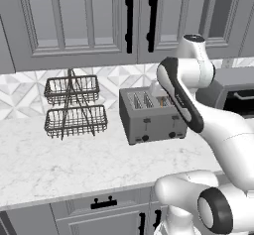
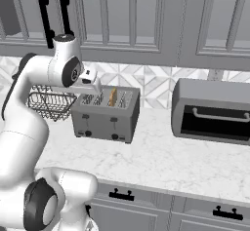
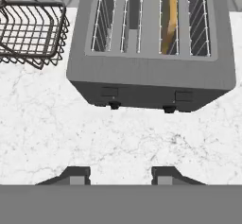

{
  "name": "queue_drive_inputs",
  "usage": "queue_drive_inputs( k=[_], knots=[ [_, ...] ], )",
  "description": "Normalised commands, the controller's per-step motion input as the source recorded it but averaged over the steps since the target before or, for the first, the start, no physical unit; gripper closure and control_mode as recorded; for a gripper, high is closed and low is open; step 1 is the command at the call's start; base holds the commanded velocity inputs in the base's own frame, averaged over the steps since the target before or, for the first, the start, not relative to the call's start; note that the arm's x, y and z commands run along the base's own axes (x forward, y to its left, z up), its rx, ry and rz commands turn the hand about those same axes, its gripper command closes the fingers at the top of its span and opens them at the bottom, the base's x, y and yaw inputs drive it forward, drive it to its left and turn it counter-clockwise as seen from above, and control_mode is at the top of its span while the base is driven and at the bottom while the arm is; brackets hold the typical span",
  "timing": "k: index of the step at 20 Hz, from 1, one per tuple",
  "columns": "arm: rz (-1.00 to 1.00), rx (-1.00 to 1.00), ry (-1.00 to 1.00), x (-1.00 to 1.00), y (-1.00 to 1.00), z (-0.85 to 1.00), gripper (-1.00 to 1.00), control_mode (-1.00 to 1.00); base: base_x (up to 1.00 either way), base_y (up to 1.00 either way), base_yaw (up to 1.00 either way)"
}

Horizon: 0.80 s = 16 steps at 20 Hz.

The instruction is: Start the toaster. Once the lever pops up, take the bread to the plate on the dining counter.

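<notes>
The grey four-slot toaster (image 1: 149,122) (image 2: 105,115) (image 3: 151,76) stands on the white marble worktop against the tiled wall. A tan slice of bread (image 3: 169,20) (image 2: 113,97) (image 1: 162,100) stands upright in its third slot from the left, sticking up above the top. My gripper (image 3: 120,173) (image 2: 93,86) hovers above and in front of the toaster's left half. Its fingers (image 3: 75,173) are apart with nothing between them, so it is open. Two black knobs (image 3: 114,106) sit low on the front. The plate and the dining counter are out of view.
A two-tier black wire basket (image 1: 74,105) (image 2: 49,103) (image 3: 28,29) stands left of the toaster. A wider grey oven box (image 2: 212,110) (image 1: 233,92) sits to its right. Grey wall cabinets (image 1: 74,21) hang overhead. Bare marble (image 3: 118,142) lies in front of the toaster.
</notes>
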Motion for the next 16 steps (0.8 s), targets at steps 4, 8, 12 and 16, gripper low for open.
queue_drive_inputs(
  k=[4,8,12,16],
  knots=[
    [-0.04,0.09,-0.12,-0.52,-0.38,-0.10,-1.00,-1.00,0.00,0.00,0.00],
    [-0.20,0.33,-0.18,-0.78,-0.88,-0.43,-1.00,-1.00,0.00,0.00,0.00],
    [-0.34,0.45,-0.02,-0.01,-0.65,-0.58,-1.00,-1.00,0.00,0.00,0.00],
    [-0.25,0.35,0.05,0.30,-0.40,-0.50,-1.00,-1.00,0.00,0.00,0.00]
  ],
)
